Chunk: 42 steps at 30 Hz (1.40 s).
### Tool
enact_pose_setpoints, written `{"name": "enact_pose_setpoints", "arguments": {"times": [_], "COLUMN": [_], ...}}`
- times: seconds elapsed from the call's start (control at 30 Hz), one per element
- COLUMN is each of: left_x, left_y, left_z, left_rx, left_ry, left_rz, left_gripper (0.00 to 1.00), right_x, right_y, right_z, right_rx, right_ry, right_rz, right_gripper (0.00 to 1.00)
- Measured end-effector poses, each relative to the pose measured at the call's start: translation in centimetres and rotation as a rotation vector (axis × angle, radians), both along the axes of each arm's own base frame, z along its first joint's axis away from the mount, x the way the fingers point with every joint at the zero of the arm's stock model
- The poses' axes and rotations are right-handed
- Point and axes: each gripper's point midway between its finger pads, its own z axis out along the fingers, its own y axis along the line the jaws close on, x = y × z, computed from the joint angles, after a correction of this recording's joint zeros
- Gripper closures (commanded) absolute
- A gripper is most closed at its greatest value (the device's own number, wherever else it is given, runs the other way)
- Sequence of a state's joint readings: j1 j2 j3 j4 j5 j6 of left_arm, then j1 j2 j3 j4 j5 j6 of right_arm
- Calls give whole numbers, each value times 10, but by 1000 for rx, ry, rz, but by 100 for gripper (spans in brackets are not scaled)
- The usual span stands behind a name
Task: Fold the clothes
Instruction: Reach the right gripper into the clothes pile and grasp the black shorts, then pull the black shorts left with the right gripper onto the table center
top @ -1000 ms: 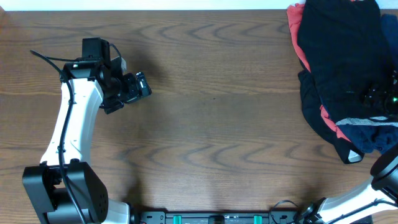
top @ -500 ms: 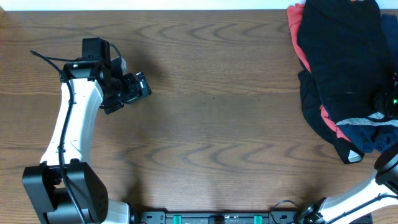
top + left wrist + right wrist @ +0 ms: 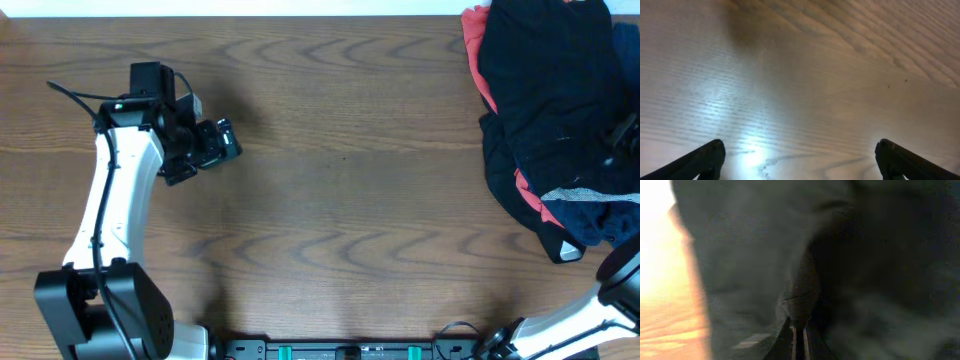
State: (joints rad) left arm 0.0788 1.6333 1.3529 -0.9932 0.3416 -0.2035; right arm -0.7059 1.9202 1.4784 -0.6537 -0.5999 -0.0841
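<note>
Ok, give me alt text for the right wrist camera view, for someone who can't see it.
A dark garment fills nearly the whole frame, close and blurred, with a raised fold of it pinched between the shut jaws at bottom centre. A strip of brightly lit wooden table shows along the left edge.

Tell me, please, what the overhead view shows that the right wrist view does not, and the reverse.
Only the overhead view shows the left gripper over the bare table, and most of the pile of clothes, including a navy garment. Only the right wrist view shows the right gripper closed on a raised ridge of the black shorts. Both show the black shorts and some of the wooden table.
</note>
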Motion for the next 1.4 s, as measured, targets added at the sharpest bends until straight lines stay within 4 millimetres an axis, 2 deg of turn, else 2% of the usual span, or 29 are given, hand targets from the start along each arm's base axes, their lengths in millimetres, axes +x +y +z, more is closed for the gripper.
{"name": "enact_pose_setpoints", "arguments": {"times": [0.1, 0.2, 0.3, 0.33, 0.37, 0.4, 0.5, 0.6, 0.63, 0.67, 0.77, 0.83, 0.93, 1.0, 1.07, 1.1, 1.13, 1.2, 1.27, 1.33, 1.4], "left_x": [-2, -2, -5, -8, -12, -16, -23, -27, -29, -30, -32, -34, -37, -39, -42, -43, -43, -44, -44, -45, -45], "left_y": [10, 26, 45, 52, 59, 68, 83, 96, 100, 103, 109, 112, 114, 116, 118, 119, 120, 120, 121, 122, 123], "left_z": [13, 42, 75, 86, 95, 104, 116, 118, 117, 117, 115, 114, 113, 112, 110, 110, 109, 109, 109, 109, 108], "left_rx": [8, 23, 44, 52, 60, 71, 90, 102, 104, 106, 112, 118, 125, 131, 143, 150, 155, 160, 165, 171, 177], "left_ry": [-39, -127, -231, -264, -292, -321, -356, -361, -359, -356, -349, -345, -339, -330, -318, -314, -310, -306, -306, -304, -303], "left_rz": [10, 50, 106, 129, 150, 178, 226, 265, 274, 282, 294, 291, 285, 283, 286, 288, 290, 292, 292, 293, 290], "left_gripper": [4, 3, 3, 3, 3, 3, 3, 3, 3, 3, 3, 3, 3, 3, 3, 3, 3, 3, 3, 3, 3], "right_x": [17, 39, 58, 61, 64, 67, 68, 56, 49, 37, 4, -21, -58, -76, -89, -92, -94, -93, -91, -87, -80], "right_y": [40, 97, 173, 191, 218, 254, 329, 414, 440, 474, 542, 580, 621, 637, 646, 647, 648, 648, 645, 642, 635], "right_z": [34, 63, 80, 82, 84, 86, 95, 102, 103, 103, 97, 92, 83, 80, 78, 77, 77, 76, 76, 77, 79], "right_rx": [26, 38, 62, 70, 78, 82, 79, 77, 77, 78, 85, 87, 86, 88, 89, 89, 86, 83, 85, 93, 101], "right_ry": [-92, -167, -221, -228, -237, -250, -298, -346, -359, -372, -384, -383, -371, -363, -354, -350, -347, -345, -345, -343, -347], "right_rz": [97, 232, 391, 426, 479, 548, 681, 824, 866, 925, 1047, 1118, 1210, 1252, 1279, 1283, 1286, 1285, 1281, 1275, 1268], "right_gripper": [99, 99, 99, 99, 99, 99, 99, 99, 99, 99, 99, 99, 98, 97, 90, 77, 58, 28, 13, 2, 1]}}
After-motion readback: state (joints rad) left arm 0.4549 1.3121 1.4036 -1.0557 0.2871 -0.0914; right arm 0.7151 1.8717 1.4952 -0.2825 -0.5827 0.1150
